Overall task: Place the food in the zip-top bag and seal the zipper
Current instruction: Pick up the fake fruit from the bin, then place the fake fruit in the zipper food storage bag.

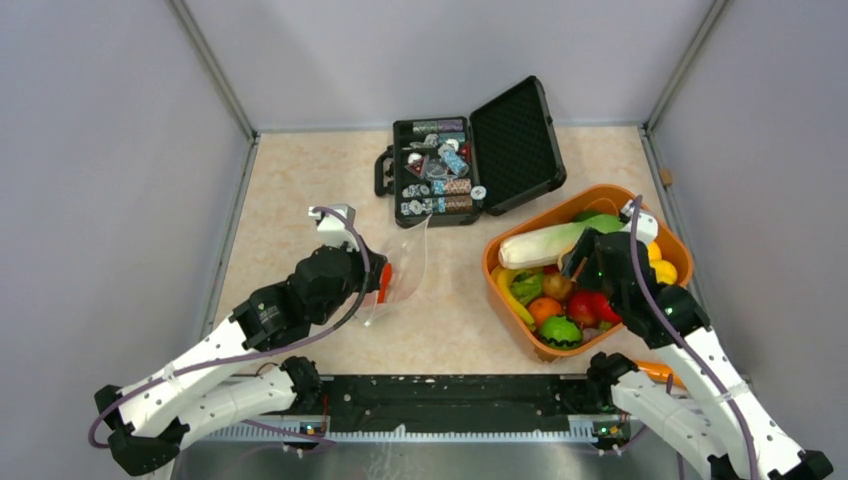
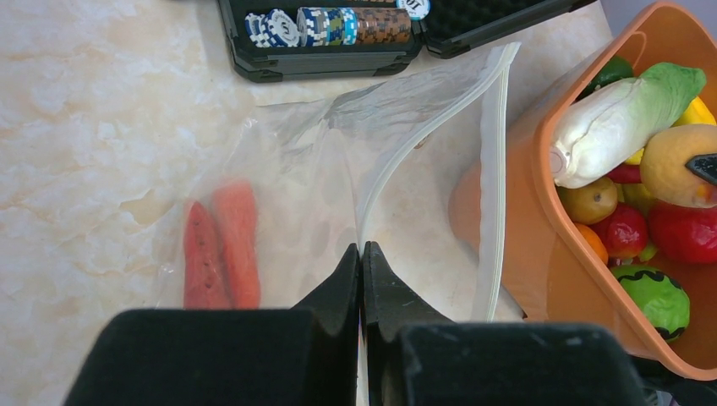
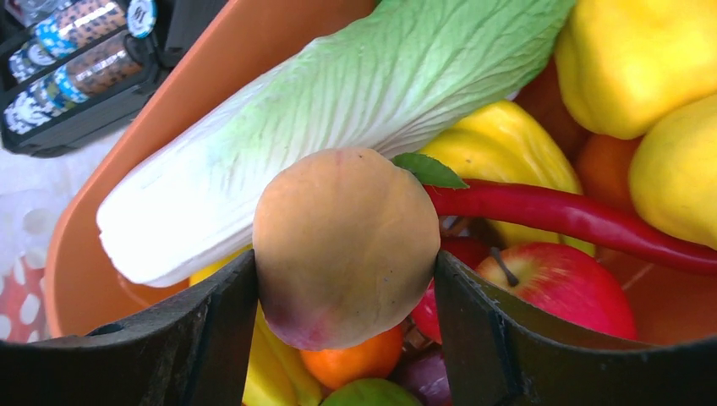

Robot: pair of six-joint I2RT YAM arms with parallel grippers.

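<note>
The right gripper (image 3: 345, 275) clamps the peach (image 3: 345, 228) squarely between its jaws, over the orange tub (image 3: 211, 76). The left gripper's (image 2: 362, 254) jaws pinch the zip-top bag's (image 2: 296, 169) rim; the bag spreads toward 3 o'clock.

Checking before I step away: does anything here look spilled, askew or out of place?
Only the open black case: several poker chips lie loose and jumbled over its neat rows. Nothing else stands out.

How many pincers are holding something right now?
2. The left pincer is shut on the zipper edge of the zip-top bag, on the table. The right pincer is clamped on the peach, over the orange tub.
</note>
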